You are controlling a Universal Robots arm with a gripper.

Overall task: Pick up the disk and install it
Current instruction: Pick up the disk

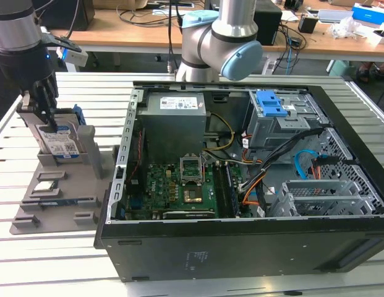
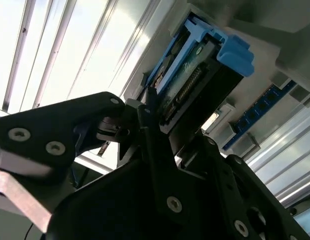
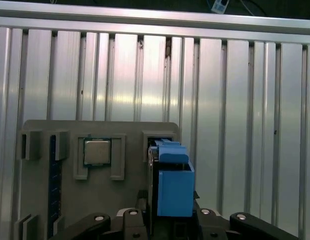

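Slatted aluminium table [image 1: 55, 260], jaws tight on upright blue-framed disk [image 1: 59, 140], white-and-blue label [image 1: 65, 148] unreadable.

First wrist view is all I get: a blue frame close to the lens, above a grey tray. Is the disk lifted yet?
Observer: No. In the exterior view the disk stands on edge in the grey tray, with the hand at its top edge.
Operator: Where is the computer?
Observer: The open computer case lies at the exterior view's right of the tray.
Operator: And the drive cage?
Observer: The grey drive cage with a blue latch sits at the case's far side, toward the exterior view's right.
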